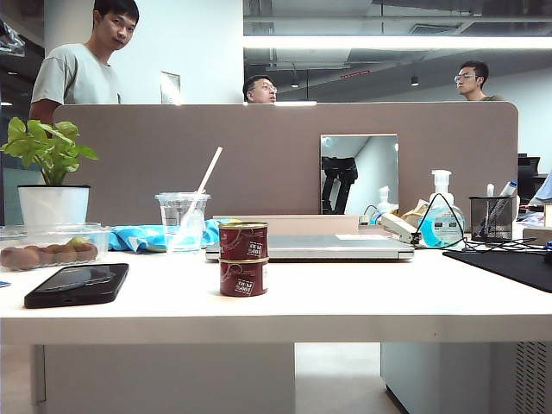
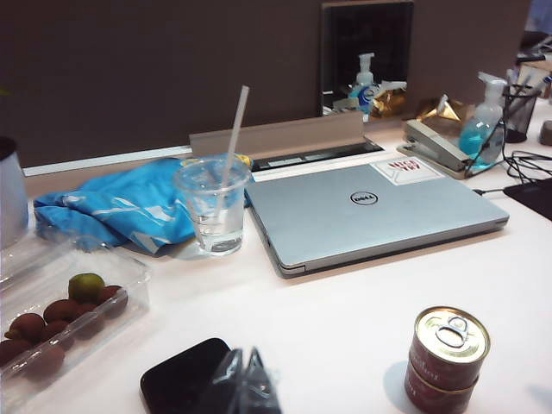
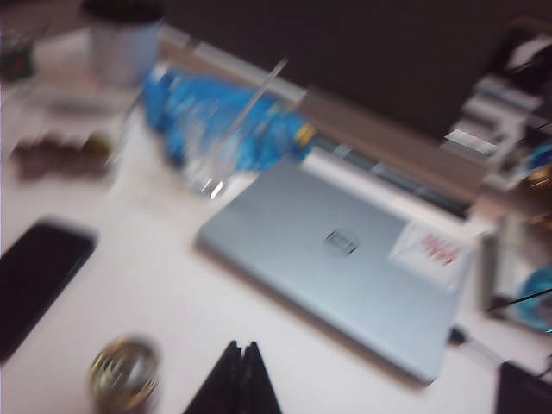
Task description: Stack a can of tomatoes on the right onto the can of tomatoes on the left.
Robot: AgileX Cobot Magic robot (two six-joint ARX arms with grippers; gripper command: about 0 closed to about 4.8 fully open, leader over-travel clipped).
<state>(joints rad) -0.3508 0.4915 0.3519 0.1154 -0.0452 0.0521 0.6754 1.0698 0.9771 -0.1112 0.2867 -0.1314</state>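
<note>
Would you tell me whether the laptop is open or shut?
Shut: the laptop lies flat on the table, lid down, logo facing up.

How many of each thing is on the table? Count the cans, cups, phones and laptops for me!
Tomato cans: 2, top can stacked on bottom can
Plastic cups with a straw: 1
Phones: 1
Laptops: 1, closed
Total: 5

Both grippers, left and right, hang above the table, shut and empty.

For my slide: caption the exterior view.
Two tomato cans stacked on the white table before a closed laptop.
</note>
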